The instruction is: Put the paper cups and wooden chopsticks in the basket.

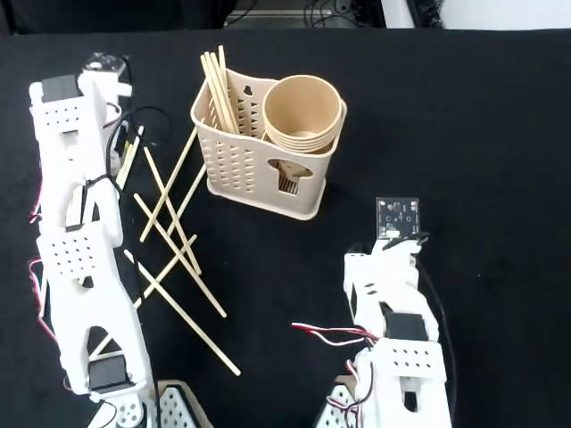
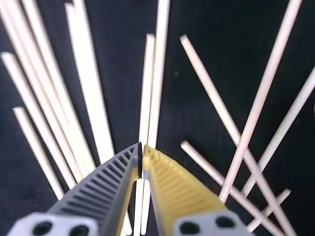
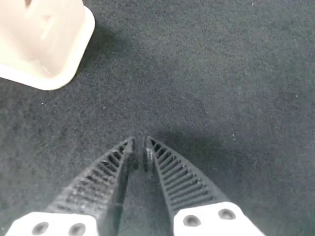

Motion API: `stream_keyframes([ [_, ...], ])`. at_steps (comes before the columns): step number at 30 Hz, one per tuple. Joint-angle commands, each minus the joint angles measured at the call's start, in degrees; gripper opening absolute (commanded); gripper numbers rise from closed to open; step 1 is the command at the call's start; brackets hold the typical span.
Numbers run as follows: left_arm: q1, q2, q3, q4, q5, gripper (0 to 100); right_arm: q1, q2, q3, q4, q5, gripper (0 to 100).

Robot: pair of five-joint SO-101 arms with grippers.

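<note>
The beige basket point(image 1: 259, 165) stands at the back middle of the black table, with stacked paper cups point(image 1: 302, 111) and several wooden chopsticks point(image 1: 220, 89) upright inside. More loose chopsticks point(image 1: 174, 241) lie crossed on the cloth to its left. My left gripper point(image 1: 125, 153) is at the far left beside them. In its own view the left gripper point(image 2: 141, 155) is shut and empty above a pair of chopsticks point(image 2: 152, 88), with other chopsticks point(image 2: 256, 118) lying beyond. My right gripper point(image 3: 139, 146) is slightly open and empty, low over bare cloth, with a basket corner point(image 3: 54, 44) a little ahead of it.
The right arm point(image 1: 393, 312) rests at the front right, below the basket. The left arm point(image 1: 80, 250) runs along the table's left side. Bare black cloth spreads to the right of the basket.
</note>
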Motion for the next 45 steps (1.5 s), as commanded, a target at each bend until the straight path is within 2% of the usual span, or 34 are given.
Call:
stream_keyframes([
  [1, -0.66, -0.88, 5.41, -4.04, -4.48, 12, -0.62, -0.84, -0.22, -0.62, 0.35, 4.2],
  [4, -1.98, 3.60, 6.37, -8.35, -4.84, 23, -0.62, -0.84, -0.22, -0.62, 0.35, 4.2],
  [6, -2.59, 6.77, 6.37, -10.46, -4.84, 27, -0.62, -0.84, -0.22, -0.62, 0.35, 4.2],
  [10, -3.21, 10.29, 6.11, -12.04, -4.92, 21, -0.53, -0.84, -0.22, -0.62, 0.35, 4.2],
  [15, -2.68, 10.64, 1.71, -7.47, -4.66, 2, -0.53, -0.84, -0.22, -0.62, 0.35, 4.2],
  [20, -0.92, 10.46, -4.00, 0.70, -4.66, 3, -0.53, -0.84, -0.22, -0.62, 0.35, 4.2],
  [24, -0.84, 10.29, -8.57, 0.62, -4.31, 3, -0.53, -0.84, -0.22, -0.62, 0.35, 4.2],
  [28, -0.84, 7.47, -9.80, 0.62, -1.05, 3, -0.53, -0.84, -0.22, -0.62, 0.35, 4.2],
  [45, -1.10, -17.76, -9.80, 0.62, 10.90, 3, -0.53, -0.84, -0.22, -0.62, 0.35, 4.2],
])
